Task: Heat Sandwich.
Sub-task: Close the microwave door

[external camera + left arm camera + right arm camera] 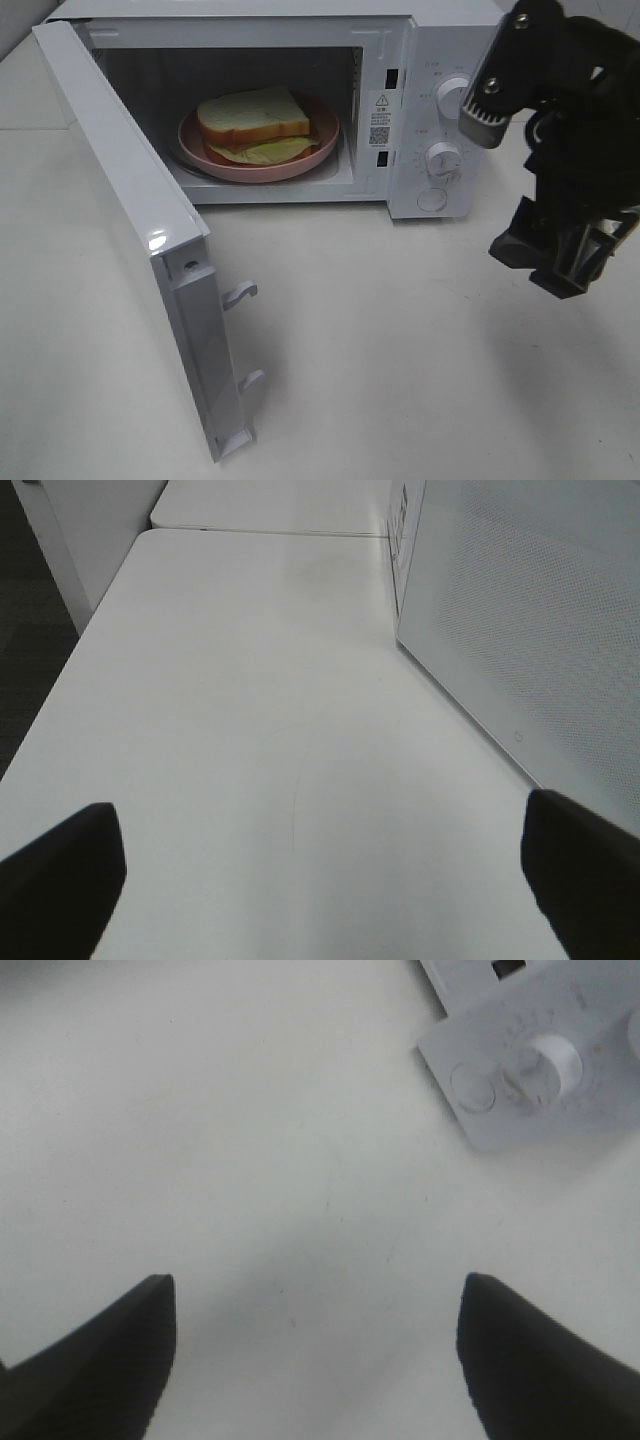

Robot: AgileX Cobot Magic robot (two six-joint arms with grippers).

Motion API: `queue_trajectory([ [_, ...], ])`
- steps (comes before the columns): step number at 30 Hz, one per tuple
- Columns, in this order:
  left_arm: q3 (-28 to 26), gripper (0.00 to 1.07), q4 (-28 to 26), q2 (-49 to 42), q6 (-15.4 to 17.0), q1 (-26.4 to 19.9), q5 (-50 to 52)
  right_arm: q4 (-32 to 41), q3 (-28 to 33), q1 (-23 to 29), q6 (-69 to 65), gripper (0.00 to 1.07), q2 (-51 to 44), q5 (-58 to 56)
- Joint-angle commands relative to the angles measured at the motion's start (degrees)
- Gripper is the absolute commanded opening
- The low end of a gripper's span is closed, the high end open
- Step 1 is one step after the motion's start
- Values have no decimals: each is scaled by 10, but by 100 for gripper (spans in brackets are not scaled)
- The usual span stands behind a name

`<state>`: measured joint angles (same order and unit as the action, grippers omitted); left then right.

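Inside, sandwich (pixel 255 118) on plate (pixel 262 172), microwave (pixel 408 185) open

On the microwave (pixel 420 40), front frame beside the cavity: white sticker (pixel 380 118). Warning triangle on top, lines of fine print under it, QR code at the bottom. Print not legible. It sits left of the right tool (pixel 558 262) and farther back. Tiny grey captions above the upper knob (pixel 452 95) and the lower knob (pixel 441 157), too small to read. Right wrist view: scale ticks ring the lower knob, ahead of the tool; figures not legible.
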<state>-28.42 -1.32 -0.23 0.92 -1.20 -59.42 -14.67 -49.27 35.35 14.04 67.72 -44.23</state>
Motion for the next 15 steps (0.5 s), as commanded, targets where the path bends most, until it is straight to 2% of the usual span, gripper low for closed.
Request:
queue_trajectory([
  [1,1,101,-1,-11,-1,-1,1,3,2,1,-88,76,-29,-63],
  [7,1,101,-1,-11,-1,-1,1,3,2,1,-157,76,-66,-166],
  [15,1,101,-1,-11,-2,-1,1,7,2,1,-175,76,-119,-272],
])
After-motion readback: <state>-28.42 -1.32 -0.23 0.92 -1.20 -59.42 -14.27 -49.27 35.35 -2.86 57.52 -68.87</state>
